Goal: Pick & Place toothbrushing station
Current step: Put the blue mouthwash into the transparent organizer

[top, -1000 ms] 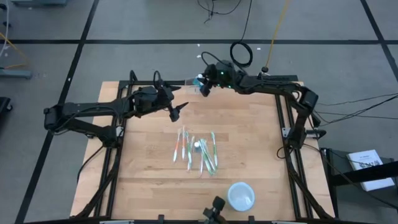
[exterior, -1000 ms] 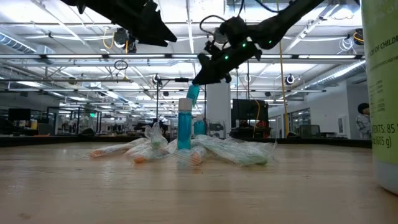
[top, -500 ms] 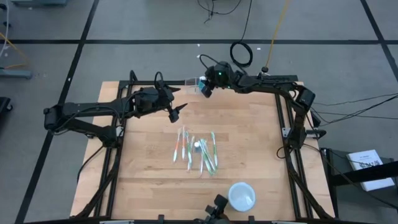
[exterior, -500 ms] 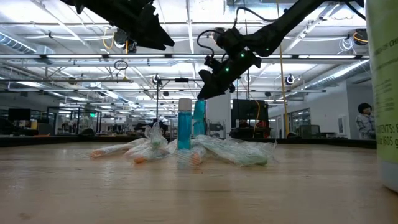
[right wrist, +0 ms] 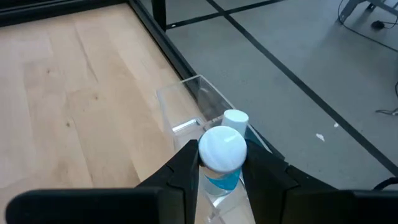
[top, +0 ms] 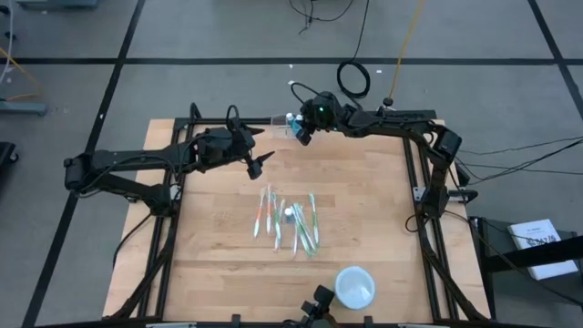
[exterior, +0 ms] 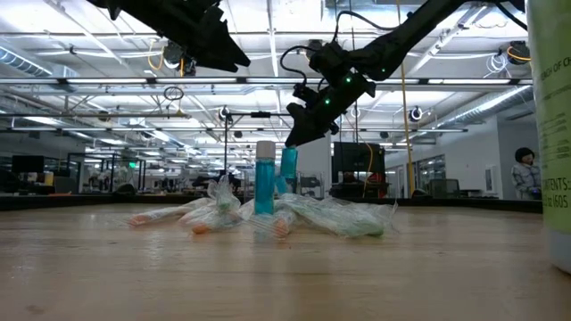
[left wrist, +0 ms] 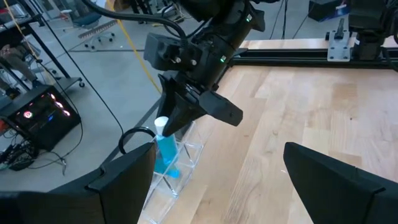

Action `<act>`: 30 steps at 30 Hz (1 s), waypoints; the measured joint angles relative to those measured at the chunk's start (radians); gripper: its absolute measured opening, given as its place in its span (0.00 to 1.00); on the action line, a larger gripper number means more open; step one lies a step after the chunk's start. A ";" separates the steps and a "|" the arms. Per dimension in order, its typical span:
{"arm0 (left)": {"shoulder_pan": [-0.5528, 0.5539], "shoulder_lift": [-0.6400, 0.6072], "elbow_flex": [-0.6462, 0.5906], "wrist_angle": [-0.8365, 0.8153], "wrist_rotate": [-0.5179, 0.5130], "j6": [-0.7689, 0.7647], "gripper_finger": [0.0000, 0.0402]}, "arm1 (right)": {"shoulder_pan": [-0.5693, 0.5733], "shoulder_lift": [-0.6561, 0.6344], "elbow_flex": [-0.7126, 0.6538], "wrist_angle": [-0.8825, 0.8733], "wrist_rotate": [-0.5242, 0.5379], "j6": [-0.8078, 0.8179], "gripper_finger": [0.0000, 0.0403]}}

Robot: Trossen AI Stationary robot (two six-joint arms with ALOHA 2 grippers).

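The toothbrushing station (right wrist: 200,99) is a see-through clear plastic holder with thin flat walls, sitting at the far edge of the wooden surface (top: 364,219), near its middle. Inside it stands a blue tube with a white cap (right wrist: 235,118). The right gripper (right wrist: 222,163) is clamped on a second blue tube with a round white cap (right wrist: 222,148), held upright right over the holder, just beside the first tube. The left gripper (top: 258,164) hangs above the surface to the left of the holder, its fingers spread wide and holding nothing. In the low view a pale green container (exterior: 550,134) at the right edge shows partial dark lettering, "OF CH" and "NTS: 85", the rest cut off
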 joint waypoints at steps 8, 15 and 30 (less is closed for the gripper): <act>0.000 0.000 0.000 0.000 0.000 0.000 0.89 | 0.000 0.043 -0.002 -0.004 -0.001 0.002 0.23; 0.000 0.000 0.000 0.001 0.000 0.000 0.90 | 0.000 0.044 -0.002 -0.004 0.000 0.008 0.29; 0.000 0.000 0.000 0.001 0.000 0.000 0.90 | 0.000 0.035 -0.002 0.021 -0.001 0.003 0.41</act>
